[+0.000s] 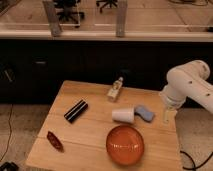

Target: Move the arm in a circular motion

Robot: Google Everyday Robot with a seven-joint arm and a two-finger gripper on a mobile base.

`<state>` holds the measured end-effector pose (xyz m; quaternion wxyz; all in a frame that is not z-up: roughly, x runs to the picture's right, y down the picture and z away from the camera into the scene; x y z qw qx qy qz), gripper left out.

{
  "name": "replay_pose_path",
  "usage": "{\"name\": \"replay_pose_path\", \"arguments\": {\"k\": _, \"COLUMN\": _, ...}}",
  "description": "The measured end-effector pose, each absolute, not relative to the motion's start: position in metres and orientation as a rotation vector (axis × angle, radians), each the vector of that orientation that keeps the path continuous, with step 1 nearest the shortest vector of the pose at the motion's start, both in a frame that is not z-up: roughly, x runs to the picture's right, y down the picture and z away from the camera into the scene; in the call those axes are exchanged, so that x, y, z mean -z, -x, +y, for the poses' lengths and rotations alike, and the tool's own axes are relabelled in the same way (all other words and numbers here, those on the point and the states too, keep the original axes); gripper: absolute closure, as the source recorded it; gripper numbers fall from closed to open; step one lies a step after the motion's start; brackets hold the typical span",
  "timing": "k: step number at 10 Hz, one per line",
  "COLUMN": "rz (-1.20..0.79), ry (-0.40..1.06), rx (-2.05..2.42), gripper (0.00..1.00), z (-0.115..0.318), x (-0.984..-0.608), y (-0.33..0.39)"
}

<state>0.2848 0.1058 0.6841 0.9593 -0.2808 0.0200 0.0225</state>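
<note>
The arm [192,85] hangs its gripper [169,116] at the worktop's [95,107] three o'clock edge, near a blue object [145,113] and tipped cup [123,115]; open or clenched, I cannot tell.

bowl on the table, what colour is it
Orange-red bowl, camera view; gripper hangs at the table's right edge.

— Where is your gripper?
— My gripper [168,115] hangs from my arm [187,85], over the table's [90,147] edge.
— What's near it?
— A blue object [145,113] just beside it, then a tipped white cup [123,115]. The orange bowl [125,145] is near; the black box [76,110] is well apart.
</note>
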Motion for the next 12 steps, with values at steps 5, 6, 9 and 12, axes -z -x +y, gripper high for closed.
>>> {"name": "replay_pose_path", "arguments": {"k": 5, "rz": 0.04, "ry": 0.565, "rx": -0.037, "gripper": 0.2, "z": 0.092, "x": -0.697, "y": -0.278}}
{"name": "replay_pose_path", "arguments": {"k": 6, "rz": 0.039, "ry": 0.563, "rx": -0.031, "gripper": 0.2, "z": 0.085, "x": -0.705, "y": -0.274}}
{"name": "replay_pose_path", "arguments": {"k": 9, "rz": 0.051, "ry": 0.567, "rx": -0.03, "gripper": 0.2, "z": 0.081, "x": -0.709, "y": -0.276}}
{"name": "replay_pose_path", "arguments": {"k": 12, "rz": 0.041, "ry": 0.575, "rx": -0.018, "gripper": 0.2, "z": 0.081, "x": -0.709, "y": -0.259}}
